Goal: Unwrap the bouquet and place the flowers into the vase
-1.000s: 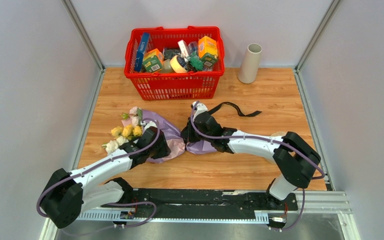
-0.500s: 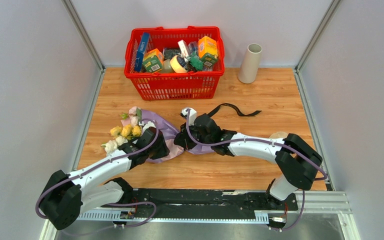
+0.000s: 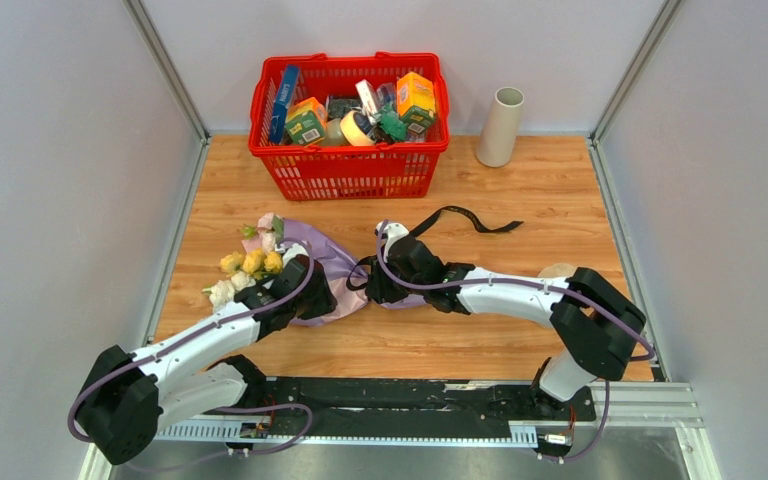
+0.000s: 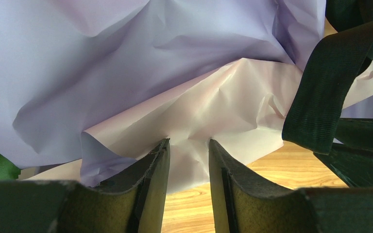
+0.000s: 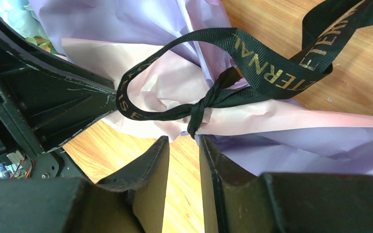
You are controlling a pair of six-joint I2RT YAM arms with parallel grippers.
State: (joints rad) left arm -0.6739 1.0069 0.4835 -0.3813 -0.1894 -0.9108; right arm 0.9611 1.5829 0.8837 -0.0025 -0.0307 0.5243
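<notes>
The bouquet (image 3: 332, 258) lies on the table, its lilac and pink paper (image 4: 126, 73) crumpled. Yellow and pale flowers (image 3: 250, 263) stick out at its left end. A black ribbon (image 5: 277, 73) is still knotted around the paper, and its loose tail (image 3: 470, 217) trails to the right. My left gripper (image 4: 189, 141) is part open over the bouquet's pink paper. My right gripper (image 5: 182, 138) stands open just short of the ribbon's knot (image 5: 199, 109), with only bare wood between its fingers. The beige vase (image 3: 500, 125) stands upright at the back right.
A red basket (image 3: 350, 170) full of groceries stands at the back centre, left of the vase. Both arms meet over the bouquet near the middle of the wooden table (image 3: 520, 180). Grey walls close in both sides.
My right gripper slid nearer along the bouquet, then opened its jaws. The left arm and the bouquet have barely moved.
</notes>
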